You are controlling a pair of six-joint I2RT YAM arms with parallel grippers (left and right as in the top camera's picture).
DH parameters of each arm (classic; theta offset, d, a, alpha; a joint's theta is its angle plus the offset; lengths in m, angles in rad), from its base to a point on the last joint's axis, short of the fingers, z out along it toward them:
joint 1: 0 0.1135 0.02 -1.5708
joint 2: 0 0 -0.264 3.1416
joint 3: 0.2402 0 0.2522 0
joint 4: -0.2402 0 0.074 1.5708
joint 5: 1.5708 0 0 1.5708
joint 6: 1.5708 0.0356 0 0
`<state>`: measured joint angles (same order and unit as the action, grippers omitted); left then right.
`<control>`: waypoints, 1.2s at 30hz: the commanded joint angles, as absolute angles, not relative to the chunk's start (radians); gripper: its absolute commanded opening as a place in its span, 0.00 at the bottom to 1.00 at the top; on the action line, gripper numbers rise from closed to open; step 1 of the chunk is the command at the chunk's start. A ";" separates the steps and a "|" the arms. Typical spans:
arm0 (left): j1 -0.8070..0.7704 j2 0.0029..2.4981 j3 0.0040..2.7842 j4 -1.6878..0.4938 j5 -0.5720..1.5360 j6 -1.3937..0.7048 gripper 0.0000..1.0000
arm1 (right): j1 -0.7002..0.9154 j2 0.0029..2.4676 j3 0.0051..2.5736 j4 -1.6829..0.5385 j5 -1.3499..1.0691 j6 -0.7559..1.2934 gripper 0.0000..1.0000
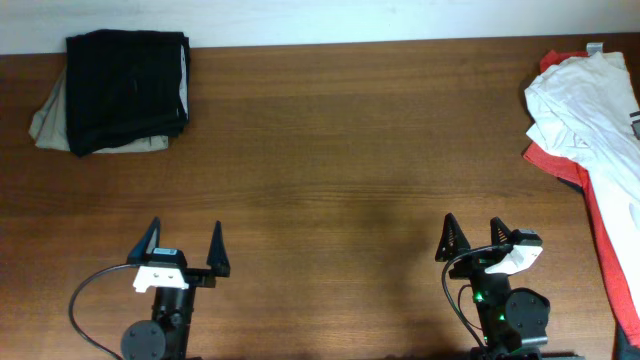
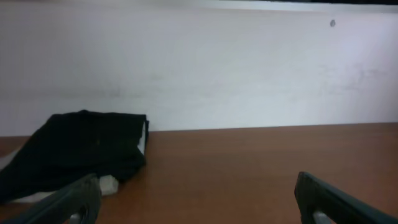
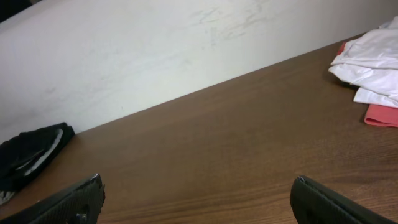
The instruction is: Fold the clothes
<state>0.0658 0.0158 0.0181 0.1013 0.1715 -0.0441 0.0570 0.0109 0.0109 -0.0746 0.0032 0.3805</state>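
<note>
Overhead, we saw the folded black shorts [image 1: 128,90] lying on beige shorts [image 1: 48,125] at the far left corner of the desk [image 1: 330,150], well apart from the left end effector [image 1: 186,245], whose fingers stood spread and empty. Further right, the right end effector [image 1: 474,238] was likewise spread, holding nothing. The white garment [image 1: 585,105] lay crumpled over a red piece [image 1: 612,235] along the right edge, apart from it.

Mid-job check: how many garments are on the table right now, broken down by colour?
Black garment: 1
Beige garment: 1, under the black one
White garment: 1
Red garment: 1, as far as shows, under the white one
Dark garment: 1, as far as shows, under the red one
Total: at least 5
</note>
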 commanded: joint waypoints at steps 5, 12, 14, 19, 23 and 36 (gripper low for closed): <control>0.042 0.005 0.008 -0.075 0.054 -0.028 0.99 | 0.065 0.004 0.006 -0.081 0.012 0.371 0.99; 0.042 0.005 0.009 -0.080 0.037 -0.029 0.99 | 0.065 0.004 0.006 -0.081 0.012 0.371 0.99; 0.042 0.005 0.009 -0.080 0.037 -0.029 0.99 | 0.065 0.004 0.006 -0.081 0.012 0.371 0.99; 0.040 0.005 0.009 -0.080 0.037 -0.029 0.99 | 0.065 0.004 0.006 -0.081 0.012 0.371 0.99; 0.040 0.005 0.009 -0.080 0.037 -0.029 0.99 | 0.065 0.004 0.006 -0.081 0.012 0.371 0.99; 0.040 0.005 0.009 -0.080 0.037 -0.029 0.99 | 0.065 0.004 0.006 -0.081 0.012 0.371 0.99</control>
